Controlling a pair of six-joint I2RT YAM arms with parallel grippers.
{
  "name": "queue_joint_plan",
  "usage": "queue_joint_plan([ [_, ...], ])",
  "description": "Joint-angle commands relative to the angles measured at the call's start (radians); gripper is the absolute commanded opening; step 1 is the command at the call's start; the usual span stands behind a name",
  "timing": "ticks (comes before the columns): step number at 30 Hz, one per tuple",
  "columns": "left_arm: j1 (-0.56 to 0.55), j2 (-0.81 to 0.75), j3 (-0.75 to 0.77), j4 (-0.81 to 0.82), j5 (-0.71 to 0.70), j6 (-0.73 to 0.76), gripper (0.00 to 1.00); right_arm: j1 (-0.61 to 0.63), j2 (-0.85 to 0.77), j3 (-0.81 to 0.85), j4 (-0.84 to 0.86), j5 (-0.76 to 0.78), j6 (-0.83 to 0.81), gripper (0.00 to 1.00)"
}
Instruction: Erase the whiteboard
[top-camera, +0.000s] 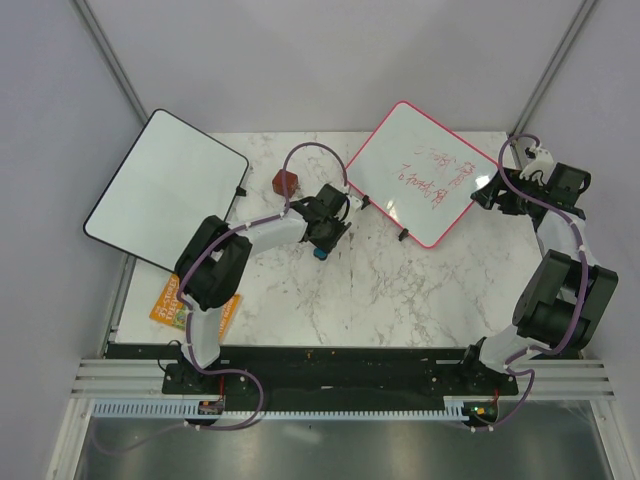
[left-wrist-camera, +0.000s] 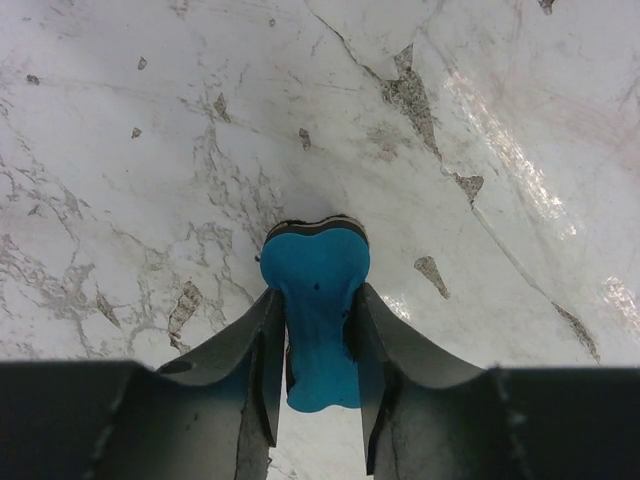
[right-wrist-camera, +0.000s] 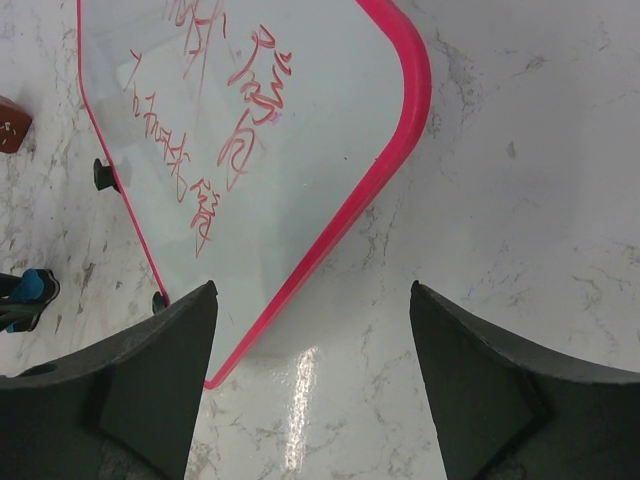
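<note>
Nearest you, the orange packet (top-camera: 170, 305) lies by the left arm's base, out of the work. On the marble table (top-camera: 380, 290), your left gripper (left-wrist-camera: 318, 295) points down. Its jaws are drawn narrow against both flanks of the blue eraser (left-wrist-camera: 315, 260), which seems to rest on the stone. I judge this the pick-up: you need that waist hold before you can wipe, and the lift is not yet made.

Farther out, the whiteboard (top-camera: 415, 170) sits at the back right on small black feet (right-wrist-camera: 102, 175). It is turned cornerwise and carries red handwriting (top-camera: 435, 180), with nothing visibly erased.

Your right gripper (right-wrist-camera: 312, 290) hangs at the board's right corner, jaws wide and holding nothing. It is clear of the pink frame, not steadying it against sliding.

The red-brown block (top-camera: 286, 183) and the black-framed board (top-camera: 165, 190) stand back left, unneeded.
</note>
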Motion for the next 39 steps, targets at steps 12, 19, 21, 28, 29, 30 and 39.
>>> queue_joint_plan([
  [12, -0.004, -0.053, 0.04, 0.011, -0.061, 0.007, 0.02, -0.007, 0.032, 0.003, 0.14, -0.143, 0.07, 0.78],
  [19, -0.006, -0.073, 0.068, -0.003, -0.077, 0.015, 0.02, -0.013, 0.164, 0.115, 0.134, -0.101, 0.082, 0.75],
  [21, -0.006, -0.074, 0.077, -0.018, -0.084, 0.021, 0.02, -0.019, 0.19, 0.158, 0.135, -0.115, 0.087, 0.75],
  [28, -0.006, -0.076, 0.089, -0.04, -0.117, 0.035, 0.02, -0.042, 0.253, 0.203, 0.228, -0.23, 0.151, 0.76],
  [29, -0.006, -0.074, 0.088, -0.041, -0.12, 0.035, 0.02, -0.045, 0.253, 0.201, 0.246, -0.244, 0.159, 0.77],
  [30, -0.006, -0.068, 0.088, -0.043, -0.123, 0.037, 0.02, -0.045, 0.258, 0.2, 0.261, -0.273, 0.174, 0.77],
  [39, -0.004, -0.035, 0.137, -0.045, -0.089, -0.017, 0.02, -0.045, 0.385, 0.298, 0.437, -0.295, 0.406, 0.72],
])
